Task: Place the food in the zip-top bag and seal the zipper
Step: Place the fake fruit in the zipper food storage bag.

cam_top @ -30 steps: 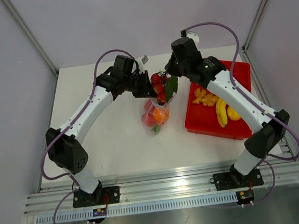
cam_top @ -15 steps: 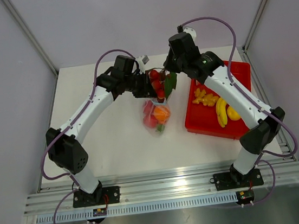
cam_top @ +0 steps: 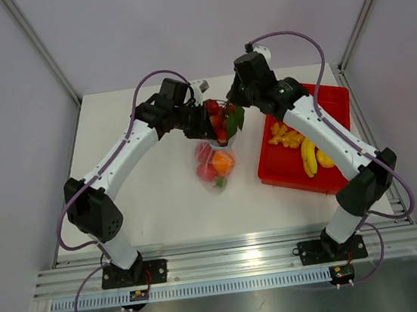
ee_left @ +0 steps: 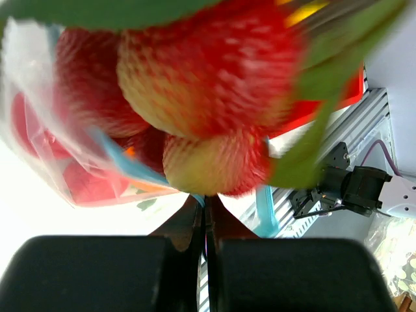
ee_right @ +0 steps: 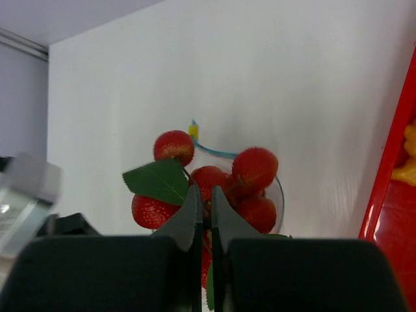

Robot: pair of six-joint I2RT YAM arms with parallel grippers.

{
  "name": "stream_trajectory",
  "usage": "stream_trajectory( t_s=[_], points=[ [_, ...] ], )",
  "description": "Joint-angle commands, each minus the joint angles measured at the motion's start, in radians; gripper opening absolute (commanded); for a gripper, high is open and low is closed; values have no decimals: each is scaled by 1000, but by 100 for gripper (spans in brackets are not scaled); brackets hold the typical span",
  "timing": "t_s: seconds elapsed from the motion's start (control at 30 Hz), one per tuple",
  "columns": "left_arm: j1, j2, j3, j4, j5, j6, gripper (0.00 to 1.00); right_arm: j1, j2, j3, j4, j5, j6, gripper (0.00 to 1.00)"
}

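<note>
**Left gripper** point(ee_left: 207, 218): fingers pressed together, clamped on the mouth edge of the zip-top bag point(cam_top: 214, 172) at the zipper point(ee_left: 123, 159). In the top view the left gripper point(cam_top: 203, 128) holds the mouth raised. The bag body hangs below it toward the near side.

**Right gripper** point(ee_right: 203, 208): fingers together, clamped on the stem of the berry cluster point(ee_right: 250, 170). A green leaf point(ee_right: 159, 181) lies to the left of the fingers. The zipper curves behind the berries. In the top view the right gripper point(cam_top: 228, 112) holds the cluster directly beside the left gripper, at the bag mouth.

**Change from the earlier frames:**
- The right arm has barely moved and the cluster is in about the same place. It was beside the left gripper at the bag mouth and is still there.
- The bag has shifted slightly left.
- The left arm's pose is nearly unchanged.

**Task items:** an orange ball point(cam_top: 224, 162) and red pieces point(cam_top: 206, 171) lie inside the bag, near the middle of the worktop point(cam_top: 146, 202).

**Markings:** the small board point(cam_top: 139, 294) below the left arm's base has markings too small to read.

**Edges and room:**
- The red tray point(cam_top: 332, 100) sits just right of the bag, close to the worktop's right edge. It holds a banana point(cam_top: 309, 157) and other yellow pieces.
- White worktop surface shows left of the bag.
- It also shows between the bag and the near aluminium rail point(cam_top: 229, 260).
</note>
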Motion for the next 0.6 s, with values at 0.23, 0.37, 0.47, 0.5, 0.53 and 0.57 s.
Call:
stream_trajectory(
  t_s=[0.23, 0.37, 0.47, 0.5, 0.53, 0.57],
  points=[
    [6, -17, 38, 47, 68, -3, 0, 13, -138, -344, 138, -54, 122, 0],
    [8, -8, 41, 63, 104, -16, 0, 24, -163, -375, 149, -72, 134, 0],
    [3, 5, 52, 57, 137, -5, 0, 28, -189, -389, 162, -87, 145, 0],
    [2, 14, 58, 52, 145, 0, 0, 27, -204, -393, 167, -93, 150, 0],
    [-1, 17, 62, 46, 147, 4, 0, 28, -210, -394, 169, -98, 151, 0],
    [-4, 20, 71, 38, 139, 6, 0, 30, -216, -390, 169, -100, 151, 0]
  ],
)
